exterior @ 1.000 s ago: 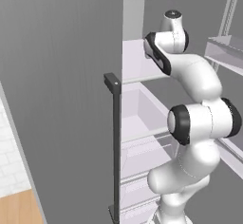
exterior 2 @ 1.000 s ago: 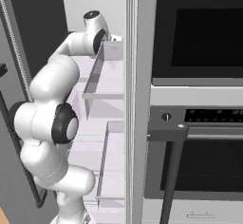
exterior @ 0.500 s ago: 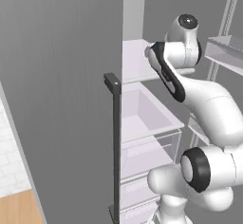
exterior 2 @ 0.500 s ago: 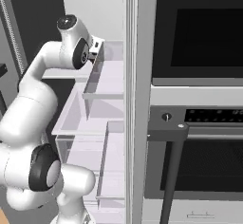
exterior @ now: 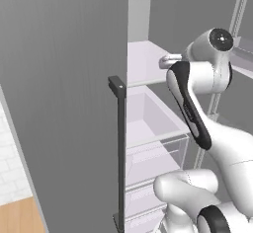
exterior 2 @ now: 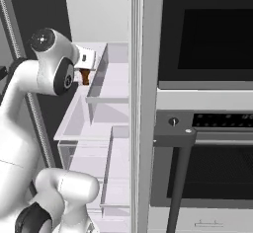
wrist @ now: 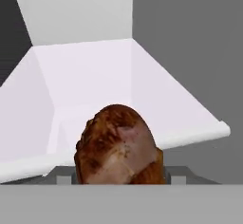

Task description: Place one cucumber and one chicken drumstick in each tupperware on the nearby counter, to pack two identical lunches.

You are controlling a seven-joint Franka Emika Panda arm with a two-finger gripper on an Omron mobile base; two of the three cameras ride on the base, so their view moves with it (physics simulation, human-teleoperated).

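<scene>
Drawing back out of the open fridge, the arm in the left base view hides its end effector behind its wrist beside a white shelf (exterior: 143, 61). Right base view: the end effector (exterior 2: 85, 74) grasps a brown chicken drumstick (exterior 2: 85, 76). Hand view: the drumstick (wrist: 118, 147) sits clamped between the fingertips, shelf beyond.

drumstick (wrist: 118, 144) lower end cut by hand-view bottom edge | finger tips visible on either side of it | right base view: drumstick (exterior 2: 85, 76) tiny, partly behind arm | fridge door (exterior: 59, 94) cut top/left
</scene>
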